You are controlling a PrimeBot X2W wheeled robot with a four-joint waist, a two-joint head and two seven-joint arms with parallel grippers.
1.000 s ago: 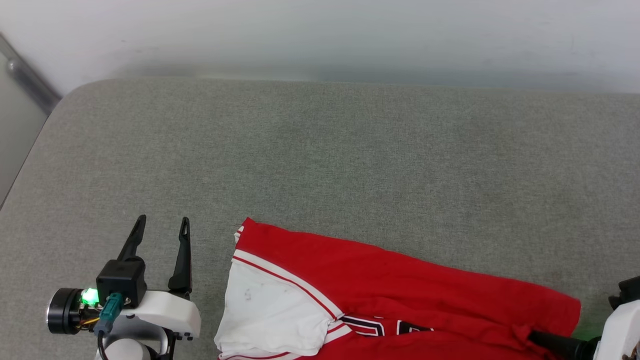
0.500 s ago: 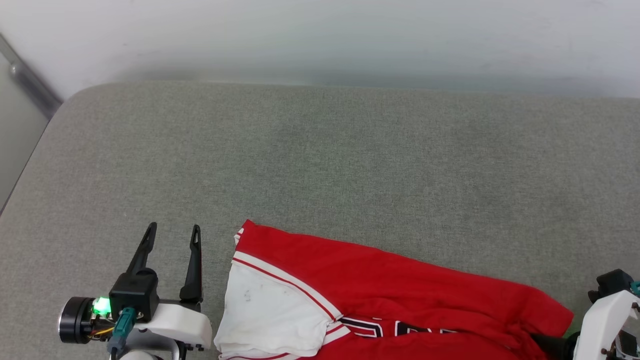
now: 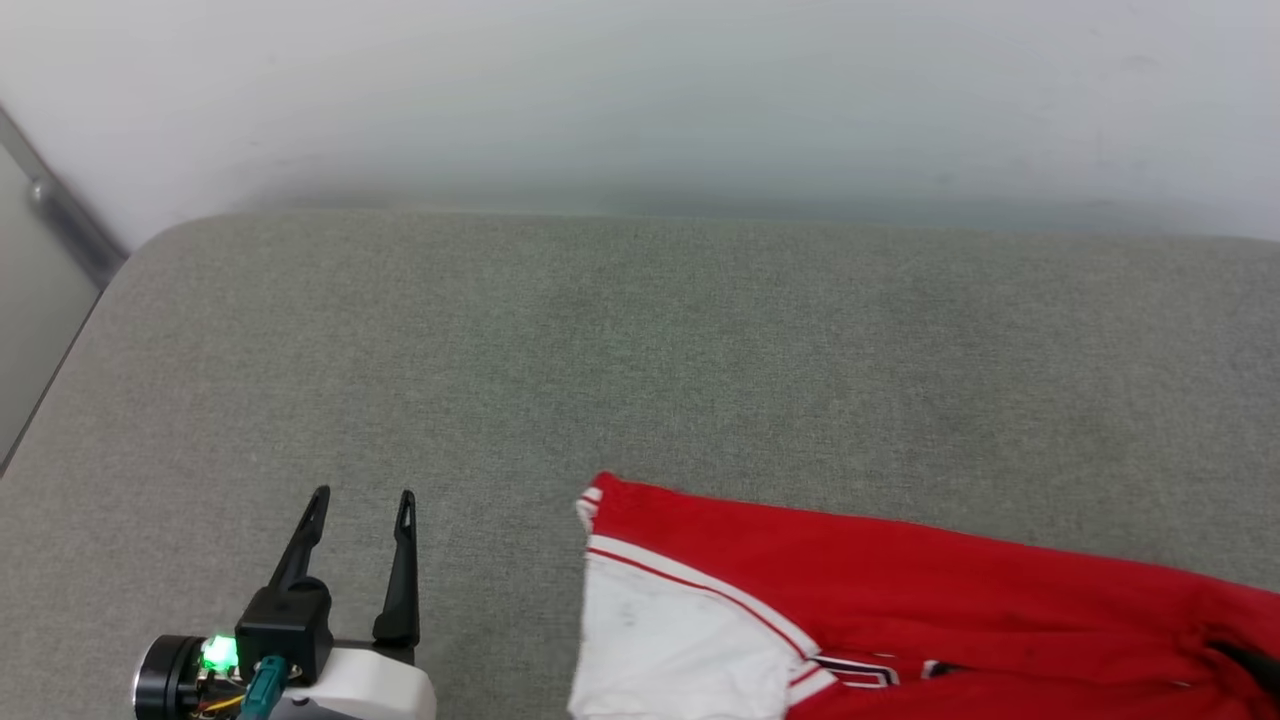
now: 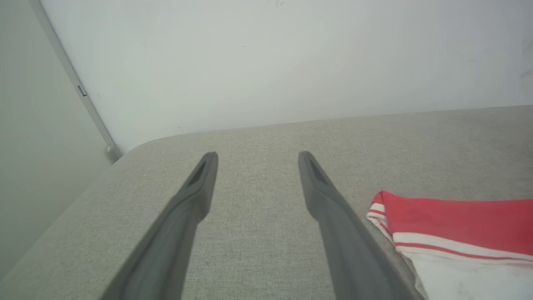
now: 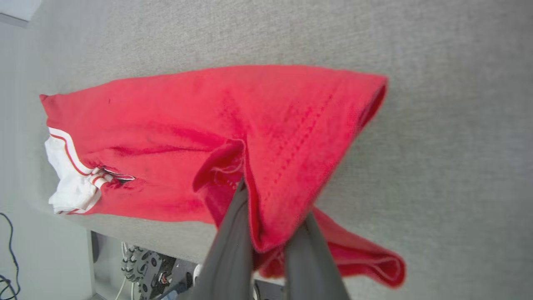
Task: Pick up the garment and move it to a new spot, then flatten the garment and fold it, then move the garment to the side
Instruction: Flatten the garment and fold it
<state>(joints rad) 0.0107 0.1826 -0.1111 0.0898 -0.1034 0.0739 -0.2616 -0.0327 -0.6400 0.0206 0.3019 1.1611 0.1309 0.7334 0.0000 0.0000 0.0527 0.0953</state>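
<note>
The garment (image 3: pixel 900 570) lies along the near edge of the grey fabric-covered counter (image 3: pixel 640 350). Its long axis runs left to right, with the white sleeve (image 3: pixel 670 650) toward the robot's left and the red hem toward its right. There the right gripper (image 5: pixel 272 208) has its jaws clamped on a bunched red fold. The left gripper (image 3: pixel 363 494) is near the sleeve but apart from it, jaws spread and empty. A pale wall (image 3: pixel 640 90) backs the counter.

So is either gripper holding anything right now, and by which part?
The right gripper is shut on the red jersey, pinching a bunched fold of red fabric at the end away from its white sleeve. The left gripper is open and empty.
</note>
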